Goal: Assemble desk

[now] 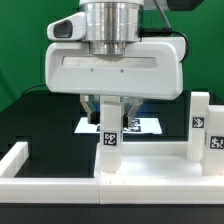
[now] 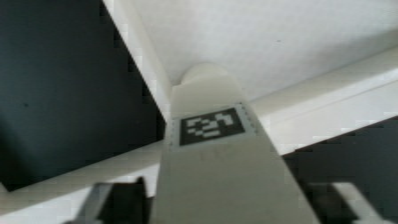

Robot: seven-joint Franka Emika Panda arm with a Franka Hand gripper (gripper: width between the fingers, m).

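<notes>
On the black table [image 1: 40, 125], three white tagged block legs stand; the gripper [image 1: 109, 118], at twelve o'clock, brackets one leg [image 1: 108, 140], contact unclear.

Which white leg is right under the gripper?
The tagged leg in the middle of the exterior view stands between the fingers of the gripper. The other legs stand off toward the exterior view's right, away from it.

A robotics lab bench, judging by the black table [image 1: 40, 120] backed by a green screen [image 1: 25, 50], white border rails [image 1: 30, 160] along its edges, square tracking tags on white parts, and a marker board [image 1: 145, 124] lying flat.
</notes>
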